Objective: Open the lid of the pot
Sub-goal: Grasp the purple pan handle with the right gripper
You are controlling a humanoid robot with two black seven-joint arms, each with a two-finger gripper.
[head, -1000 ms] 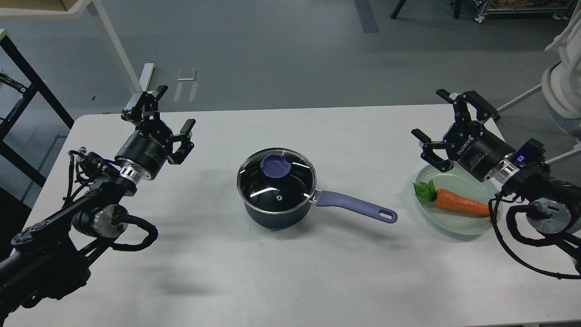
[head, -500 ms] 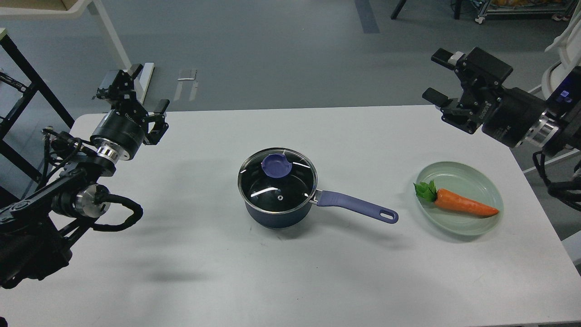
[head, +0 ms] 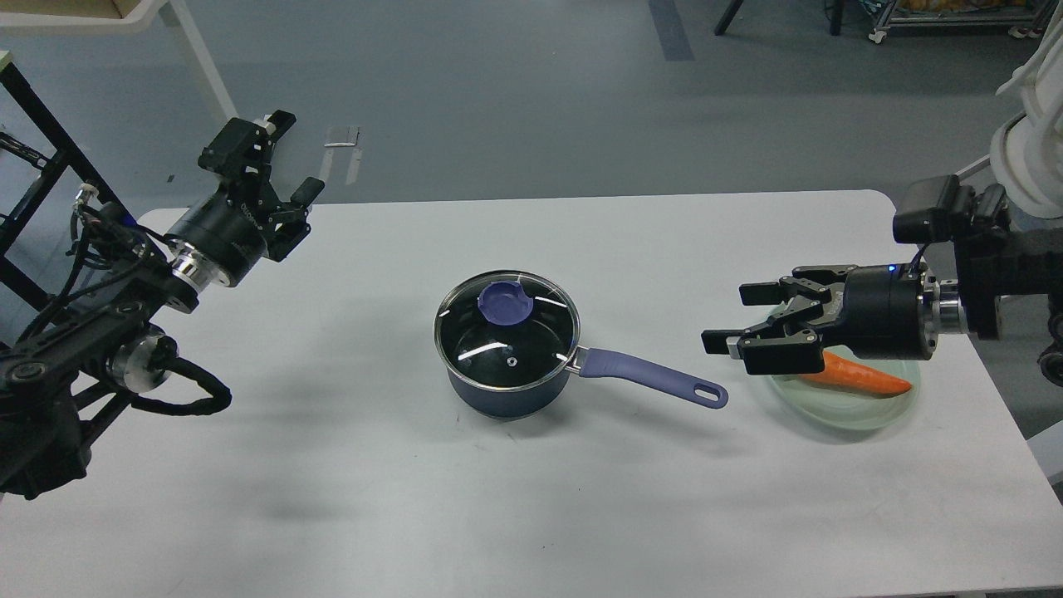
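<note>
A dark blue pot stands at the middle of the white table, its purple handle pointing right. A glass lid with a purple knob rests closed on it. My right gripper is open and empty, raised and tilted down just right of the handle's end and pointing left toward the pot. My left gripper is open and empty, raised over the table's far left corner, well away from the pot.
A pale green plate with an orange carrot sits at the right, partly behind my right gripper. A black frame stands off the table's left edge. A white machine stands at the far right.
My right gripper has moved in from the far right to a tilted pose over the plate, pointing at the pot handle. My left gripper shifted slightly right and turned. The pot has not moved.
</note>
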